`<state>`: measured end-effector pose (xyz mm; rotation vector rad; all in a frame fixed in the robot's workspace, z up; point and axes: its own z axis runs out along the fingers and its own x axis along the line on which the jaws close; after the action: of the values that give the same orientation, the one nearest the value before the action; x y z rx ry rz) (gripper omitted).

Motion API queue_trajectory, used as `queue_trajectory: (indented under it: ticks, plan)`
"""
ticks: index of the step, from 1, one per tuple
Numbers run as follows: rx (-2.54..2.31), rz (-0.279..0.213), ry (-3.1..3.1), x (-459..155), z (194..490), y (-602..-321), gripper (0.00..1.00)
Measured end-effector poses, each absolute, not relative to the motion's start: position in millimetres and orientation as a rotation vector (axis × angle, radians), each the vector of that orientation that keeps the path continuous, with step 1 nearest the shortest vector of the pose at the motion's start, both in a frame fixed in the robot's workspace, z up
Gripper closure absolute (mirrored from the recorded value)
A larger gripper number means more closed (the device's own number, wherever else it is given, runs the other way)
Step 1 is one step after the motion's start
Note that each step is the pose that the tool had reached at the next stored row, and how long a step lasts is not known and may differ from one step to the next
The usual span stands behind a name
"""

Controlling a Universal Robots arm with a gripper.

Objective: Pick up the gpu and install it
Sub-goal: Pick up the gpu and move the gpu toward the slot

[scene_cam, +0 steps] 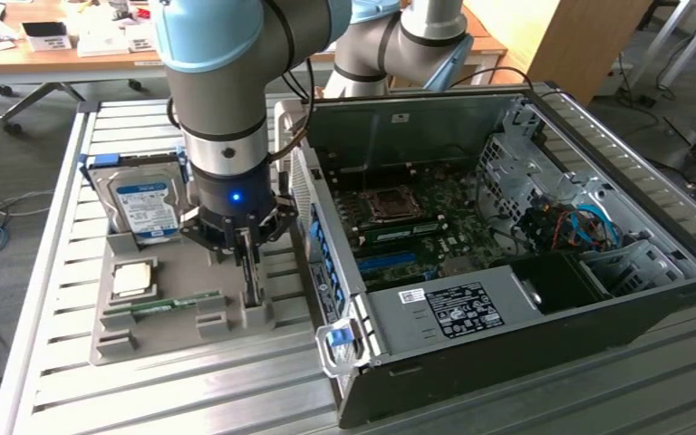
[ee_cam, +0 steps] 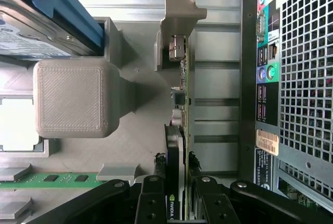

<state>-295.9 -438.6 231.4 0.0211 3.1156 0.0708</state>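
On a slatted metal desk (scene_cam: 46,390) in an office workshop, the robot's hand (scene_cam: 247,258) is clenched on the gpu (ee_cam: 184,94), which stands on edge in its slot in a grey parts tray (scene_cam: 142,343), just beside the open computer case (scene_cam: 638,304).

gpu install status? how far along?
Done: hand is down at the gray tray, closed on the gpu. In hand: the gpu, gripped but not lifted, on edge in its tray holder. Left: the lift and seating it on the motherboard in the open PC case.
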Motion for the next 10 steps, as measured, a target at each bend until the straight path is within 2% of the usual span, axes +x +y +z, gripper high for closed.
queue_trajectory:
  ticks: [10]
  plan:
    - [0.021,0.071,3.116,-295.9,239.5,-438.6,0.73]
